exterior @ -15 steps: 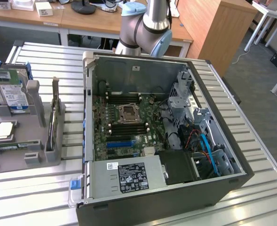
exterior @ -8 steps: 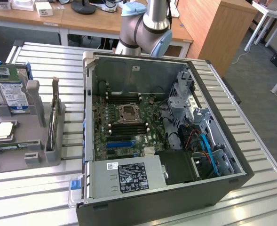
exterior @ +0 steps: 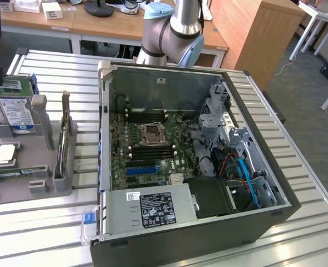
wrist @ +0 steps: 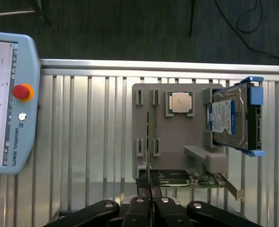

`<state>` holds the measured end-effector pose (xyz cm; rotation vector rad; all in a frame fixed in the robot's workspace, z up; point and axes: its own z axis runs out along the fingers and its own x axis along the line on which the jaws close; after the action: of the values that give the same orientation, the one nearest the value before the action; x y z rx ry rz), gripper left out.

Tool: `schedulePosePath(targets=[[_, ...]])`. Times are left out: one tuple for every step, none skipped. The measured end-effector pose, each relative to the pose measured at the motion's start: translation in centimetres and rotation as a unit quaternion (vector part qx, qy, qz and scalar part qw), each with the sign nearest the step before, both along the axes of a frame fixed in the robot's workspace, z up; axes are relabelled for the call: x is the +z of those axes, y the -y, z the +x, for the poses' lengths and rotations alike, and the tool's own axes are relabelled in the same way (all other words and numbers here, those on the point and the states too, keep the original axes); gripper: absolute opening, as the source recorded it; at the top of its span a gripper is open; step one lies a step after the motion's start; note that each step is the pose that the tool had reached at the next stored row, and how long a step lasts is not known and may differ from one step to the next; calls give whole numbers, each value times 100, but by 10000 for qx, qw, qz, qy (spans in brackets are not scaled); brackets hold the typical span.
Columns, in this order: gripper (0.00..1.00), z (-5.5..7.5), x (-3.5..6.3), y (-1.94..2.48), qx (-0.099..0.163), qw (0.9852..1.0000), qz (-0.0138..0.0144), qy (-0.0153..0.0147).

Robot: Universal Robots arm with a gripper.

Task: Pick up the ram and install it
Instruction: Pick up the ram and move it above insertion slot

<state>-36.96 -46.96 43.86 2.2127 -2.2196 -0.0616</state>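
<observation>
The ram is a thin green stick held in my gripper above a grey holder at the exterior view's left. In the wrist view the ram shows edge-on as a narrow line across the holder. My gripper hangs well above the holder, with its black fingers closed on the ram. The open computer case lies on the table, its motherboard exposed. The arm rises behind the case.
The holder carries a silver hard drive with a blue label, a square processor chip and an expansion card. A teach pendant lies on the slatted metal table beside the holder. Desks stand behind.
</observation>
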Motion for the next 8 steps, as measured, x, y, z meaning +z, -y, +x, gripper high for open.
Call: schedulePosePath(targets=[[12,25,0,0,0,10000,0,-1],[12,47,-1,0,0,10000,0,-1],[12,74,-1,0,0,10000,0,-2],[12,101,-1,0,0,10000,0,-2],[12,131,0,0,0,10000,0,-3],[12,162,0,0,0,10000,0,-3],[12,194,0,0,0,10000,0,-4],[12,226,0,0,1,10000,0,-4]])
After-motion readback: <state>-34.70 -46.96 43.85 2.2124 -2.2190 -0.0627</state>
